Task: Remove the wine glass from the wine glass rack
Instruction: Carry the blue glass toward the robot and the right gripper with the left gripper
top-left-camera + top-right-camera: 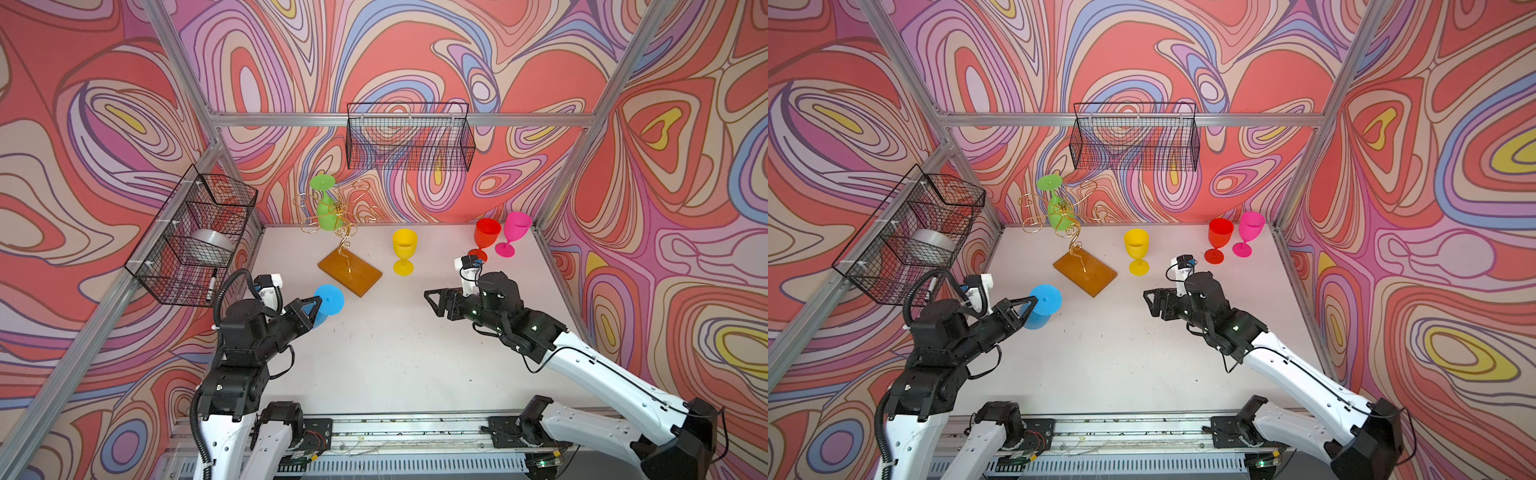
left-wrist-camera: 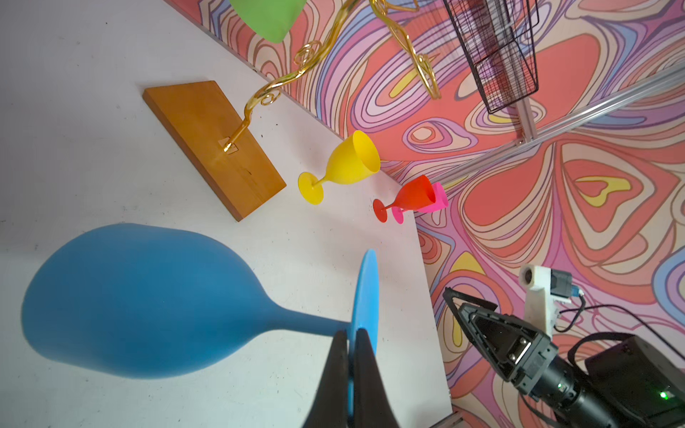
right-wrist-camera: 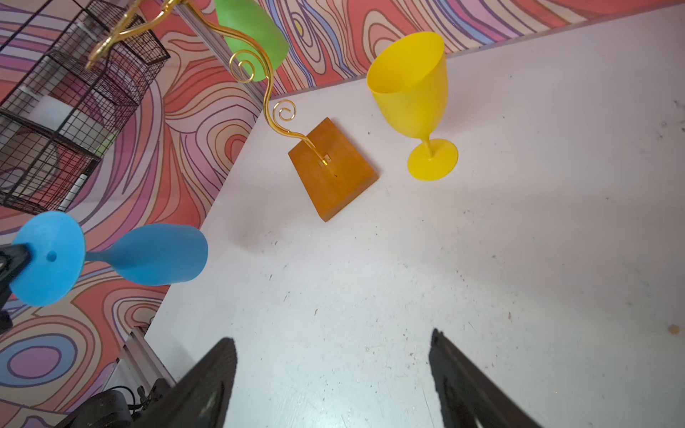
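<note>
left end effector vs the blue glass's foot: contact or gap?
Touching. The left wrist view shows the left end effector shut on the blue wine glass, pinching the edge of its foot disc from both faces with no gap.

Black rear mesh basket (image 1: pixel 409 145), side basket (image 1: pixel 176 289)

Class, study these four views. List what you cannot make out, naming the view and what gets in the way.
Green wine glass: left wrist view, foot and stem cut off by the frame edge.
Blue wine glass: in both top views, bowl mostly hidden behind its own foot and the left gripper.
Grey object in the side basket: top views, screened by mesh, unidentifiable.
Pink wine glass: left wrist view, mostly behind the red wine glass.
</note>
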